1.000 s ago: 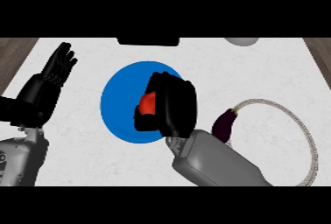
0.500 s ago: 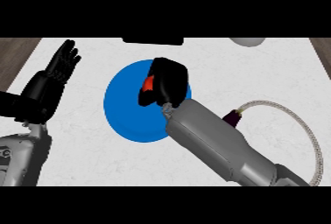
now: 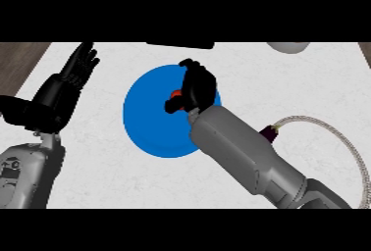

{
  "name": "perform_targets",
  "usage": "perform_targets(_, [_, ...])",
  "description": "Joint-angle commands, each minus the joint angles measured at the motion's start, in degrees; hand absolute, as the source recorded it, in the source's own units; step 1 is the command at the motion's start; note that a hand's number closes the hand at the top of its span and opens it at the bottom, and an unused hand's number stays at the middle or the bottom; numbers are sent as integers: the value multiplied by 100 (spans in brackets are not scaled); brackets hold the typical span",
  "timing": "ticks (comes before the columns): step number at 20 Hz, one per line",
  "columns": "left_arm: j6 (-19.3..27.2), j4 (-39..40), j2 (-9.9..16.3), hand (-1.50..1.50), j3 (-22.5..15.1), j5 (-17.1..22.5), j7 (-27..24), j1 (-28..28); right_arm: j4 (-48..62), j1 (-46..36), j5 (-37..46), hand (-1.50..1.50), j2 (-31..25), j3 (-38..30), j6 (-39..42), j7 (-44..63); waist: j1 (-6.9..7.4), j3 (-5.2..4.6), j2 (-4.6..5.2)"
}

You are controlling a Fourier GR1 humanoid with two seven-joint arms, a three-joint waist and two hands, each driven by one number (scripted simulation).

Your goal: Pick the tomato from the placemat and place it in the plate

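While the right hand [image 3: 196, 88] curls round the tomato [image 3: 176, 93] over the blue plate [image 3: 148, 127], releasing too high could let it roll off the rim.

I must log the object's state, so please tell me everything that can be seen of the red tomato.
Only a small patch of the round red tomato shows; its surface looks smooth. The black right robot hand curls round it and hides the rest. It sits over the upper middle of the round blue plate. Whether it rests on the plate or is lifted cannot be told.
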Motion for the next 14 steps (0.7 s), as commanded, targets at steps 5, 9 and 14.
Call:
perform_targets(5, [-99, 76, 46, 0, 63, 62, 46, -94, 270, -51, -739, -150, 15, -211, -1605, -1148, 26, 5, 19])
perform_targets(9, [19, 214, -88, 0, 9, -58, -103, -45, 103, -275, -1175, -150, 15, -472, -2119, -1380, -54, 4, 1])
perform_targets(14, [159, 178, -152, 0, -42, -222, -65, 97, -322, 144, -1804, -150, 15, -362, -2726, -1959, -233, 4, -78])
